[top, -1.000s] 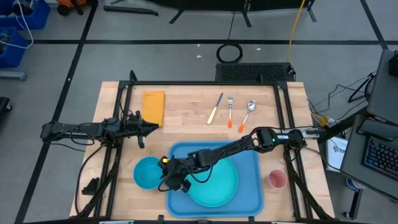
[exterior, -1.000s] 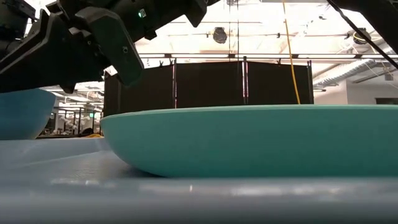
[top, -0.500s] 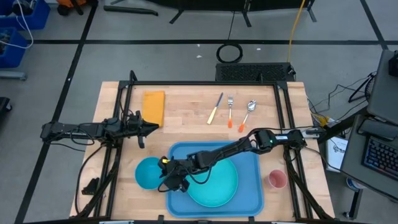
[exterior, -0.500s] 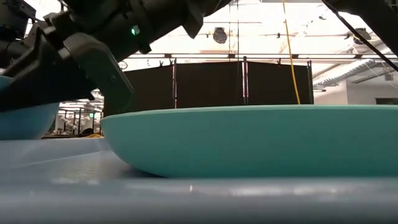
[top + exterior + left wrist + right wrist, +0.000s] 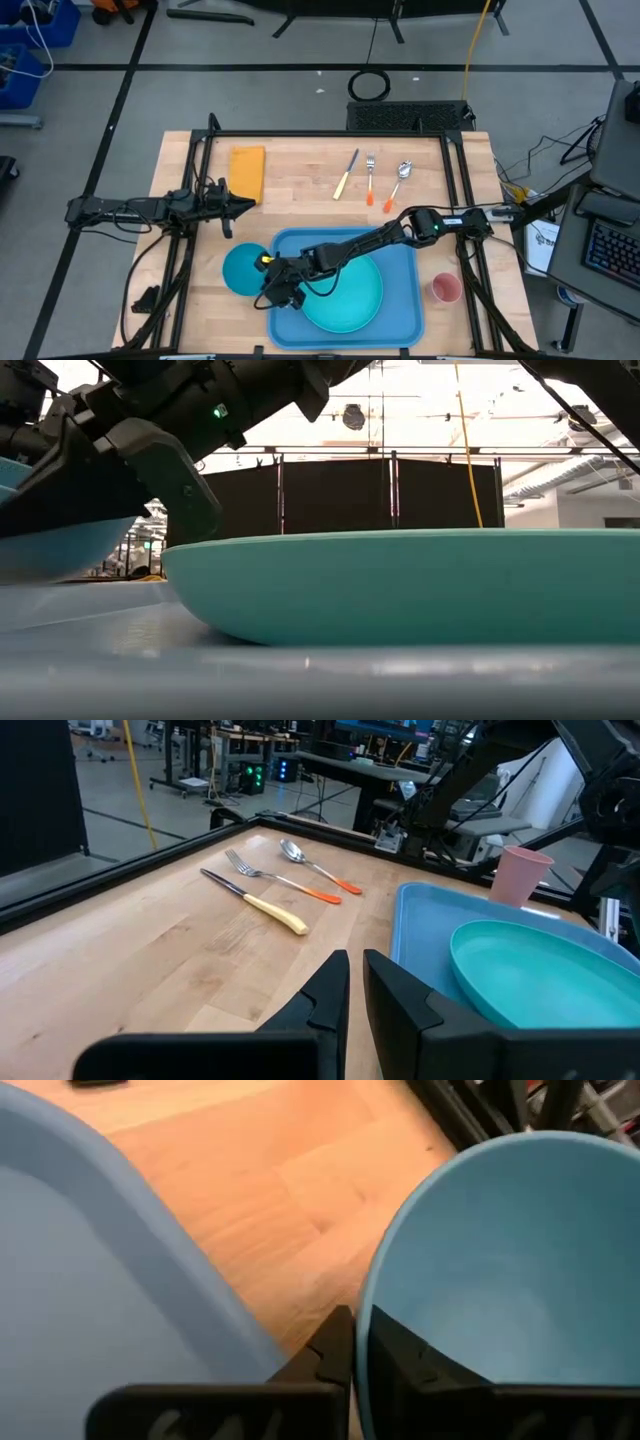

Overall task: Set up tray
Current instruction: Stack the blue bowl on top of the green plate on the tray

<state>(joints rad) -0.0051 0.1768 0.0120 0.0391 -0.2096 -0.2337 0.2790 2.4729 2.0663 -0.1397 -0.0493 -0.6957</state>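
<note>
Blue plastic fills the lower middle of the high view: the tray is sitting on the counter with the turquoise plate already lying inside it, so that part of the setup looks done. I am reaching my right fingers across the tray's left edge and pinching the rim of the small blue bowl, which is tilting just outside the tray at lower left of centre; in my right wrist view the bowl's wall is running between my two dark fingers. My left fingers are waiting at middle left, pressed nearly together and holding nothing, near the orange-yellow napkin. Still lying on bare wood toward the upper middle are the knife, fork and spoon, and the pink cup is standing right of the tray. I judge the job under halfway: bowl, cutlery, napkin and cup are all still waiting for their places.
</note>
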